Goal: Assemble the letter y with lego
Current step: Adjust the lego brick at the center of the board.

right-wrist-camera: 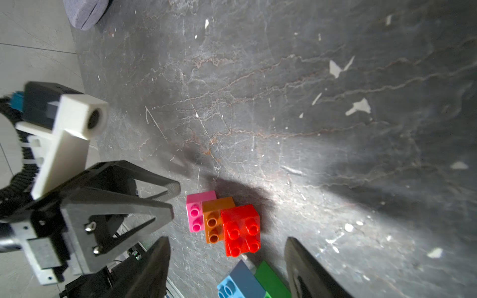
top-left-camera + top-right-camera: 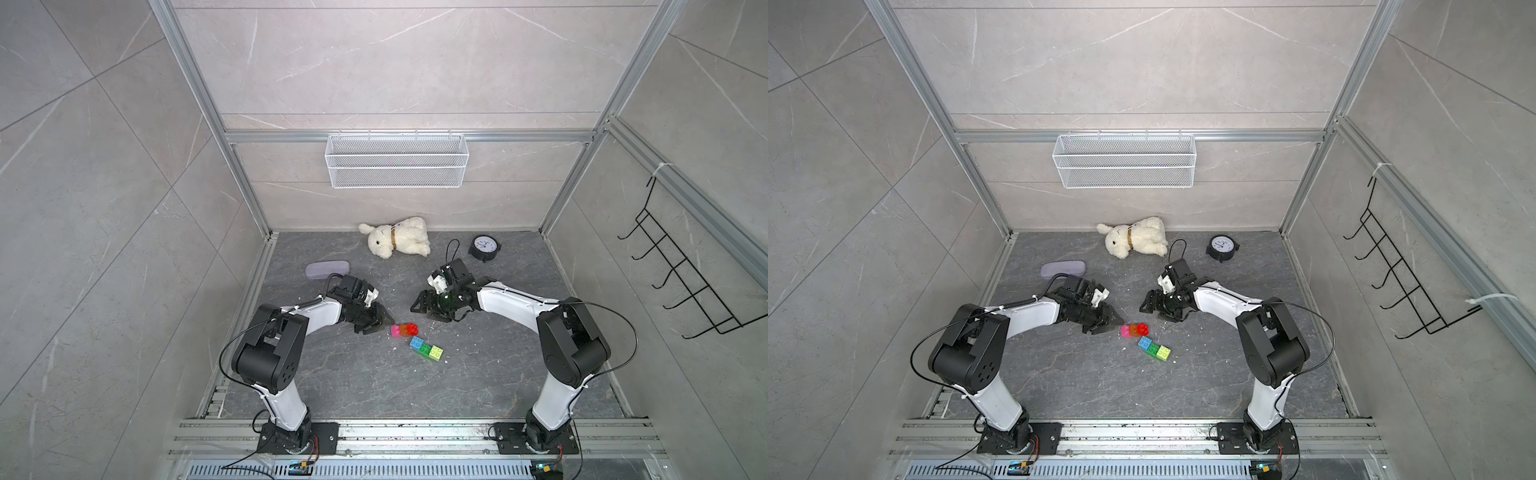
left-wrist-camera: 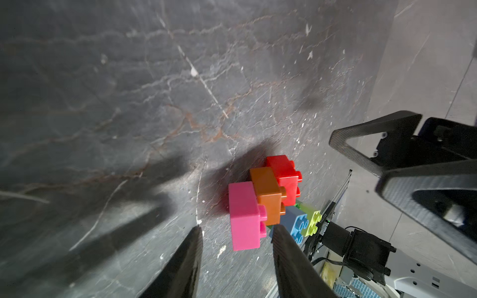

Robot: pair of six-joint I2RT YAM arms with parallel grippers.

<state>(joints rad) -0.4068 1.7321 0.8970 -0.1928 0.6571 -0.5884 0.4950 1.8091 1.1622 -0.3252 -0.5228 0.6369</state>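
The lego lies mid-floor in two groups. A pink [image 2: 395, 331], orange [image 2: 403, 330] and red [image 2: 412, 329] row rests on its side. Just in front of it sit a blue [image 2: 416, 343], a green [image 2: 425, 348] and a yellow-green [image 2: 436, 353] brick in a line. Whether the two groups touch is unclear. My left gripper [image 2: 390, 322] is half open with nothing in it, its tips just short of the pink brick [image 3: 245, 216]. My right gripper [image 2: 415, 306] hangs open and empty behind the red brick [image 1: 241, 229].
A white plush rabbit [image 2: 397, 237] and a small clock [image 2: 484, 247] lie near the back wall. A grey-purple case [image 2: 327, 270] sits behind the left arm. On the walls hang a wire basket [image 2: 397, 160] and a black hook rack [image 2: 681, 282].
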